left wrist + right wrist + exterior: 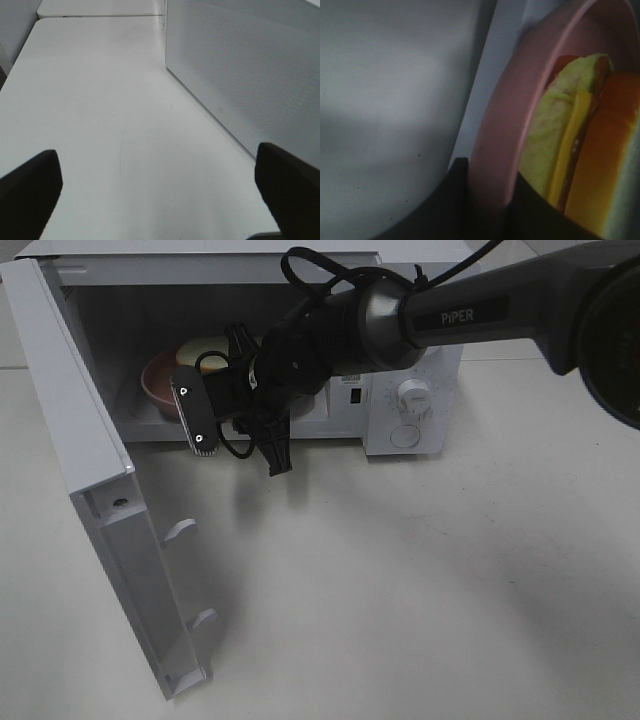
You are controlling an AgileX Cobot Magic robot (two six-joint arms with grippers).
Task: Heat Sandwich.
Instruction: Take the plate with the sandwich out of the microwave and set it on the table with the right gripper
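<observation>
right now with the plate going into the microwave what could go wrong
The right claw pinches only the thin rim of the pink plate, so the plate could tip or slip, and the sandwich may slide off.

The arm reaches through the microwave opening; pulling back carelessly could drag the plate out or snag the loose cables.

The open door juts out and could be bumped.

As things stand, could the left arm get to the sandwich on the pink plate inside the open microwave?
Probably not. The right arm's end effector fills the opening of the white microwave, its fingers on the rim of the round pink plate carrying the white-bread sandwich with leafy filling. The left end effector hangs open beside the microwave's wall.
</observation>
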